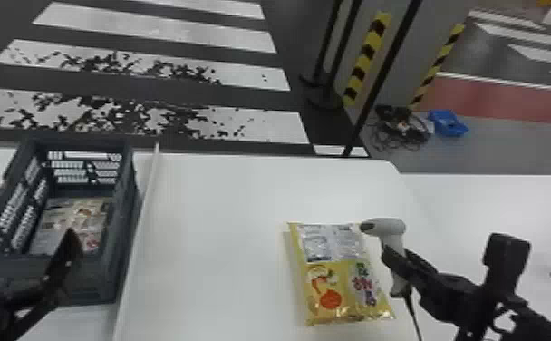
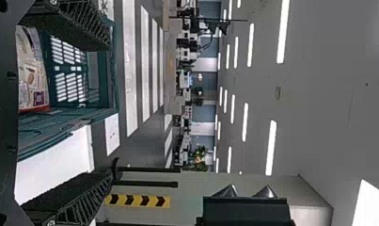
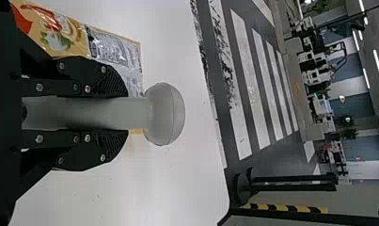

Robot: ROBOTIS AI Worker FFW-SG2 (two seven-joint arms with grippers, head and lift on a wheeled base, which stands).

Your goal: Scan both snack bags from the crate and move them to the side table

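A yellow snack bag [image 1: 340, 276] lies flat on the white table, right of the middle. Just beside its right edge, my right gripper [image 1: 399, 265] is shut on the grey handheld scanner [image 1: 385, 226], whose head hangs over the bag's far right corner. In the right wrist view the gripper [image 3: 90, 113] clamps the scanner's handle [image 3: 102, 113] between both fingers. Another snack bag [image 1: 73, 222] lies at the bottom of the dark crate [image 1: 127, 226] on the left. My left gripper [image 1: 25, 245] is over the crate's near part, its fingers apart; in the left wrist view the gripper [image 2: 90, 113] holds nothing.
A thin white raised strip [image 1: 141, 226] runs along the table beside the crate. A second white table surface [image 1: 492, 199] adjoins on the right. The scanner's cable [image 1: 413, 315] trails toward the near edge. Black posts [image 1: 381, 77] stand beyond the table.
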